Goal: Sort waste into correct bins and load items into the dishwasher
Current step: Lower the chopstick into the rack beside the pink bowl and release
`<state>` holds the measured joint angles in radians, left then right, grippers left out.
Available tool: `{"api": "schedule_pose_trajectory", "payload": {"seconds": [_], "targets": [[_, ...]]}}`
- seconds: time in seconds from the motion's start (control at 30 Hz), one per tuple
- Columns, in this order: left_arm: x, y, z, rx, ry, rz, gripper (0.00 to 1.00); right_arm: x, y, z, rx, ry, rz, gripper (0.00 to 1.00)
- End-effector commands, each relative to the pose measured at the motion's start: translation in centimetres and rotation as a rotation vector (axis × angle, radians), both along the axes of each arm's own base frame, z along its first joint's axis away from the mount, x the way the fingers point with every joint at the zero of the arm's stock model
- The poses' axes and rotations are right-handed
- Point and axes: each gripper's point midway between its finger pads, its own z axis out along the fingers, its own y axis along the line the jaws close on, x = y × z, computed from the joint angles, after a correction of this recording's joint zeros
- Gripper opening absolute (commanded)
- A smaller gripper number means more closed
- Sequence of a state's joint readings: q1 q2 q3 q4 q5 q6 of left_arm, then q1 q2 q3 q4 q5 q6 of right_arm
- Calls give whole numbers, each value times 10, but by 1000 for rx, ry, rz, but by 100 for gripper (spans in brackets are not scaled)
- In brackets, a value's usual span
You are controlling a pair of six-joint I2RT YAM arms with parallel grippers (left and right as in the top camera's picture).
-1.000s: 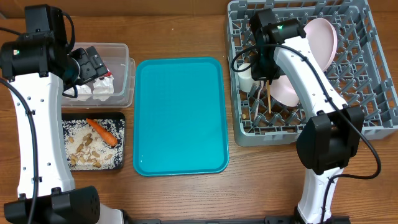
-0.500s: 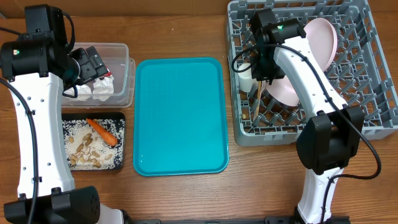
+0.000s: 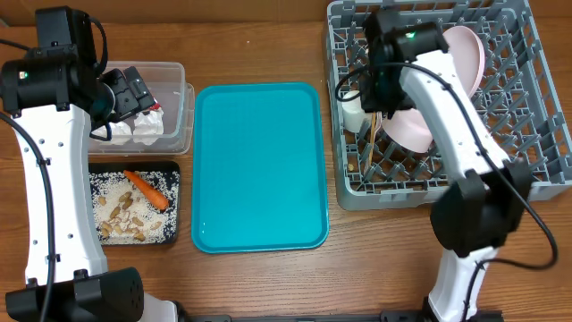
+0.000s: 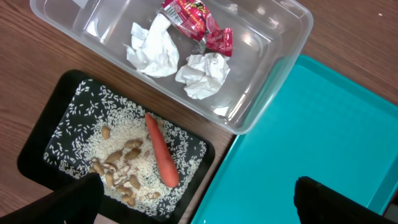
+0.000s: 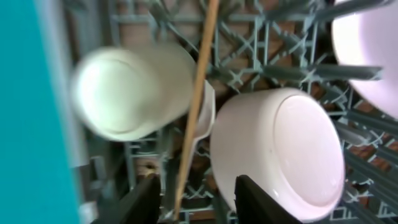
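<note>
My right gripper [image 3: 380, 97] hovers over the left side of the grey dishwasher rack [image 3: 536, 134], and its jaws are open. Between the fingers [image 5: 261, 198], touching neither, a thin wooden stick [image 5: 194, 112] lies in the rack beside a white cup [image 5: 127, 90] and a pinkish bowl [image 5: 280, 155]. A pink plate [image 3: 466, 49] stands at the back. My left gripper [image 4: 199, 208] hangs open and empty above the clear tub [image 4: 273, 81], which holds white napkins [image 4: 152, 50] and a red wrapper [image 4: 196, 15]. The black tray [image 4: 43, 143] holds rice, scraps and a carrot [image 4: 160, 152].
A large teal tray [image 3: 259, 165] lies bare in the middle of the wooden table, between the two bins on the left and the rack on the right. The rack's right half [image 3: 527, 98] shows the pink plate among upright pegs.
The right gripper opened and let go of the wooden stick, which dropped leftward into the rack beside the cup. The right arm shifted slightly. The left arm stayed still.
</note>
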<state>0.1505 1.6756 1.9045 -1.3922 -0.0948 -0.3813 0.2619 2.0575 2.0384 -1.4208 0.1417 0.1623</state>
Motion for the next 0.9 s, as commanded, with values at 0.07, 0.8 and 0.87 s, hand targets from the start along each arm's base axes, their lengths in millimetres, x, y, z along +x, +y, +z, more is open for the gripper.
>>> {"api": "schedule_pose_trajectory", "payload": {"seconds": [0.07, 0.8, 0.87], "targets": [[0, 0, 8, 15, -19, -18, 100, -2, 8, 90, 106, -233, 21, 86], [0, 0, 8, 15, -19, -18, 100, -3, 8, 99, 113, -258, 22, 100], [0, 0, 8, 16, -19, -17, 100, -3, 8, 99, 113, -258, 22, 100]]}}
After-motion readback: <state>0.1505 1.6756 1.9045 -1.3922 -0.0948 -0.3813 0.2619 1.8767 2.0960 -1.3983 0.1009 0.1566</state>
